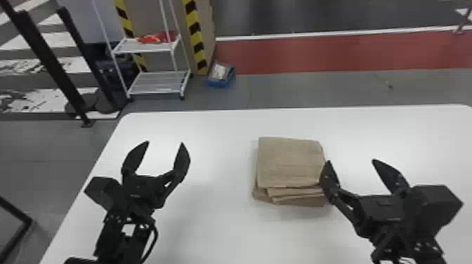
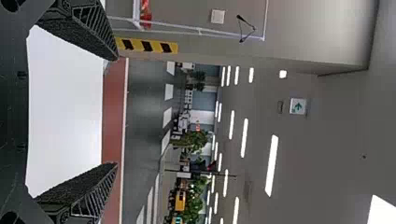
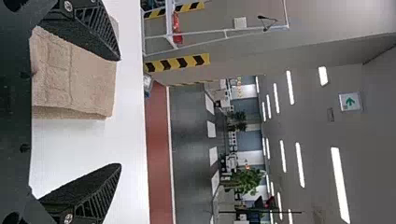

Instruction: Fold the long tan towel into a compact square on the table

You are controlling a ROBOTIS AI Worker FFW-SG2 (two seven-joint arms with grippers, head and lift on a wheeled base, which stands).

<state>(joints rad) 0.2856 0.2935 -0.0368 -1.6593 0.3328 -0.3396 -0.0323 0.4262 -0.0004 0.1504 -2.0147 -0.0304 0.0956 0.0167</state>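
Folds looked done tbh — tan towel (image 1: 289, 161) sat just left of the right pincer (image 1: 351, 160), spread wide; left pincer (image 1: 165, 142) gaped too — backing off seemed next.

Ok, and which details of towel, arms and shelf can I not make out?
Towel, part of right edge: head view, behind finger of right gripper.
Towel's underside: head view, hidden by upper layers.
Left arm, lower part: head view, cut by bottom edge.
Red thing on shelf: head view, too small.
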